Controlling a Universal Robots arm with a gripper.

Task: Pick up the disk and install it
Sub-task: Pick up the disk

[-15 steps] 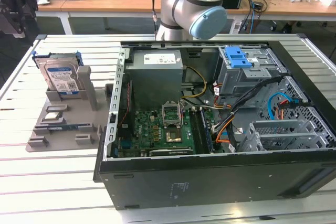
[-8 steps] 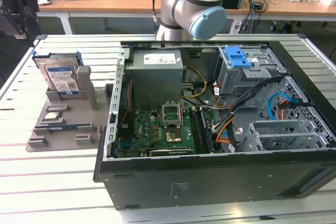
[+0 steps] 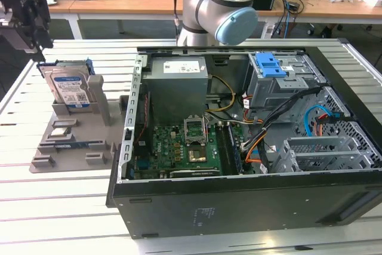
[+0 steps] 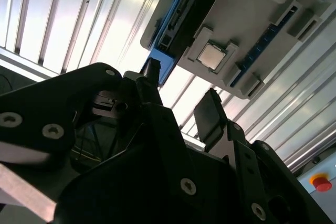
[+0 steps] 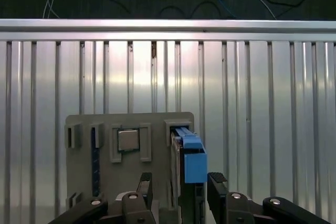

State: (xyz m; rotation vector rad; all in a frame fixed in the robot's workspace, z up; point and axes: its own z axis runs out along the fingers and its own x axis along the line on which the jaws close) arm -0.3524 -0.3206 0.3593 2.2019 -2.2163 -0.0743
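Note:
The disk [image 3: 70, 88] is a silver drive with a blue-and-white label in a blue carrier. It stands on edge in a slot of the grey holder [image 3: 71, 141] at the exterior view's left. My gripper [image 3: 28, 21] hangs above and a little to the left of it, apart from it. In the first wrist view the disk [image 5: 189, 162] lies below the gap between the two black fingers [image 5: 216, 183], and my gripper [image 5: 180, 184] is open and holds nothing. In the second wrist view the disk's dark edge [image 4: 181, 17] sits beyond the open gripper [image 4: 181, 98].
The open computer case [image 3: 239, 207] takes up the middle of the slatted metal table [image 3: 59, 207]. Inside are a drive cage with a blue clip [image 3: 271, 64], a grey power supply [image 3: 177, 91] and the motherboard [image 3: 185, 147]. A processor chip [image 5: 127, 140] lies in the holder.

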